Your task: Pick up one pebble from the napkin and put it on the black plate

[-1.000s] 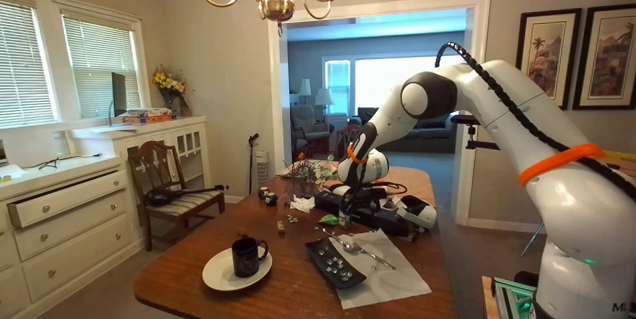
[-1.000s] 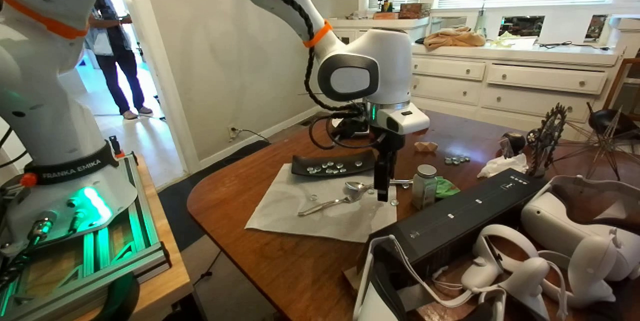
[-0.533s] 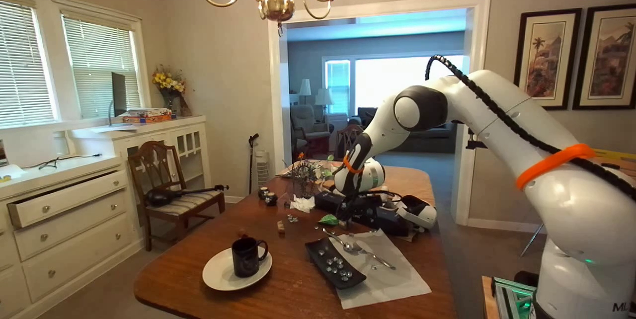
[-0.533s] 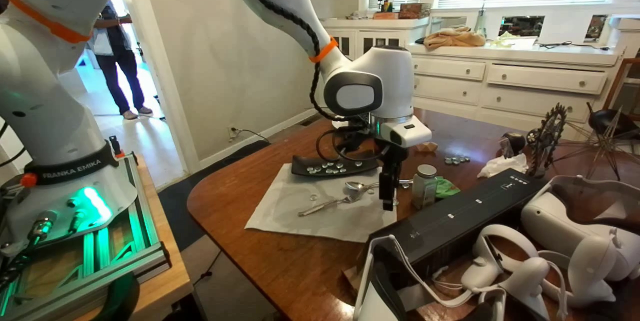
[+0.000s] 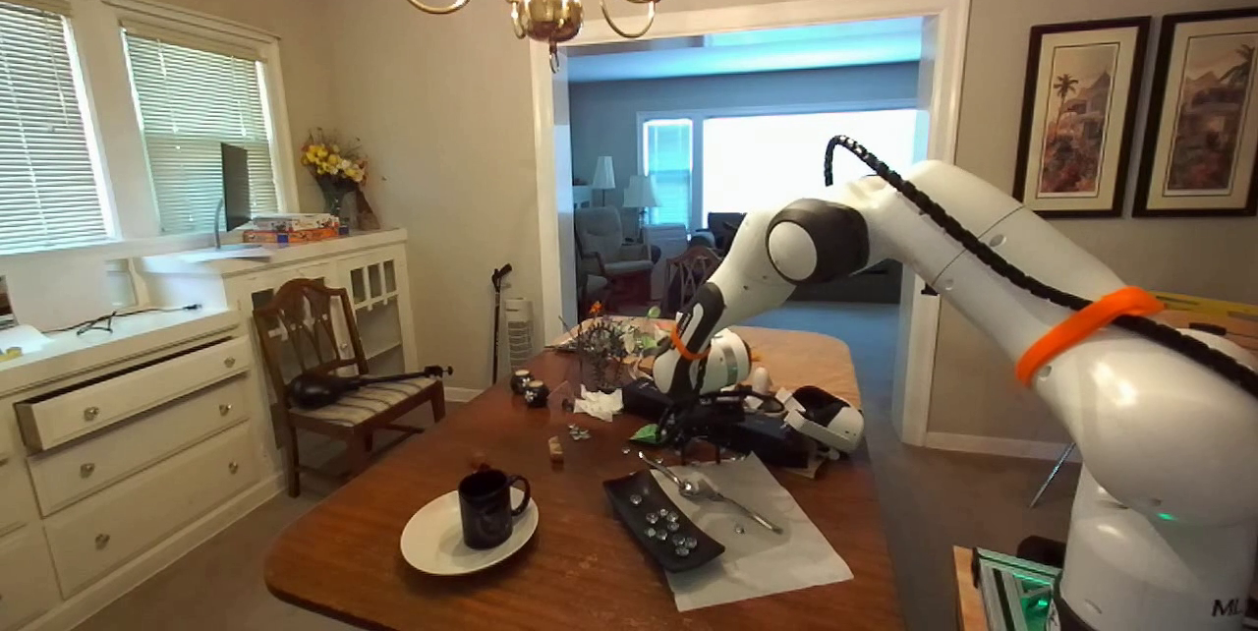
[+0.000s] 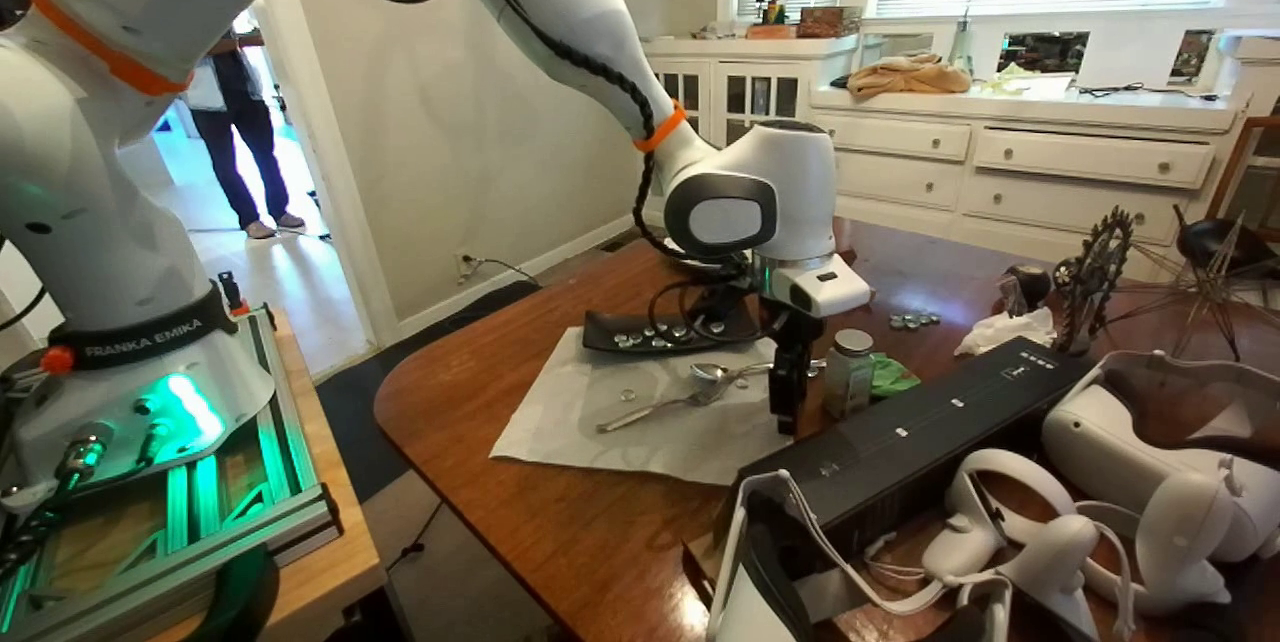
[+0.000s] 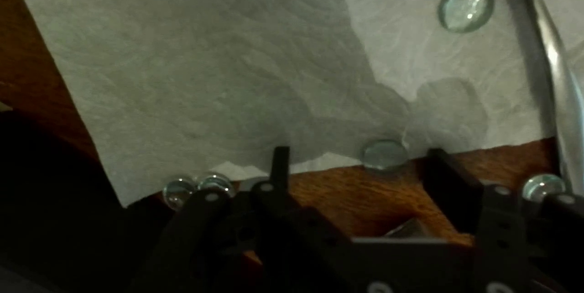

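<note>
The pale napkin [image 5: 786, 562] lies on the wooden table, also seen in the other views [image 6: 590, 442] [image 7: 191, 55]. The black plate [image 5: 703, 550] holds several clear pebbles and rests partly on the napkin; it also shows here [image 6: 598, 330]. My gripper [image 7: 358, 151] is open and points down, low over the napkin's edge beside the long box [image 6: 900, 432]. One glass pebble [image 7: 384, 155] lies at the napkin's edge between the two fingers, nearer the right finger, apparently untouched. Another pebble [image 7: 466, 7] lies farther in on the napkin. Two pebbles [image 7: 179, 192] are at the edge left of the gripper.
A spoon [image 7: 563, 101] and a fork [image 6: 650, 410] lie on the napkin. A glass jar [image 6: 850, 372] and a green leaf [image 6: 890, 375] stand close to the gripper. A white headset [image 6: 1150, 432] and controllers are beyond the box. A white plate [image 5: 432, 543] holds a black mug [image 5: 486, 513].
The arm has come down, and the gripper has sunk toward the table at the napkin's edge near the box. The plate, napkin and cutlery have not moved.
</note>
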Robot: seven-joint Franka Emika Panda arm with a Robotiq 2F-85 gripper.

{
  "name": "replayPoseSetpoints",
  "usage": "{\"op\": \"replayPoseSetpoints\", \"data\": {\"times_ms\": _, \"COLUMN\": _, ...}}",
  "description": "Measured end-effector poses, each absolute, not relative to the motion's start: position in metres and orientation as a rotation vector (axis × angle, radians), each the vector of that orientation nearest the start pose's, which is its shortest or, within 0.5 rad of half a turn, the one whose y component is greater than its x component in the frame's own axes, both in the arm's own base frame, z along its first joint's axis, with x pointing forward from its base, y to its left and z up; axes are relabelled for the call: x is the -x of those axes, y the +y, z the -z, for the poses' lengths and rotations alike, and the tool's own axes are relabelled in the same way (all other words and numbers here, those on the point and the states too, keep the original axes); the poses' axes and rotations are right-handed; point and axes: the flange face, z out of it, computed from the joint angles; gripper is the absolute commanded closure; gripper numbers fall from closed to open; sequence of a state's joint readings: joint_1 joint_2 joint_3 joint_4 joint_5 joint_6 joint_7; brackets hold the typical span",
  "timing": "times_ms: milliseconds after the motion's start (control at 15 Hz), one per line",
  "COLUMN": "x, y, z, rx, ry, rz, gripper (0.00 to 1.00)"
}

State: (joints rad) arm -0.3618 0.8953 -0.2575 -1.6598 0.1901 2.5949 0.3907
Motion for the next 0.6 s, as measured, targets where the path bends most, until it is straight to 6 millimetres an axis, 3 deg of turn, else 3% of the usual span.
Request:
{"op": "replayPoseSetpoints", "data": {"times_ms": 467, "x": -0.578, "y": -0.384, "z": -0.108, "rx": 2.789, "ry": 1.647, "rz": 0.163, "gripper": 0.41}}
{"op": "replayPoseSetpoints", "data": {"times_ms": 533, "x": -0.58, "y": -0.383, "z": -0.108, "rx": 2.789, "ry": 1.646, "rz": 0.166, "gripper": 0.64}}
{"op": "replayPoseSetpoints", "data": {"times_ms": 600, "x": -0.581, "y": -0.383, "z": -0.109, "rx": 2.79, "ry": 1.645, "rz": 0.168, "gripper": 0.64}}
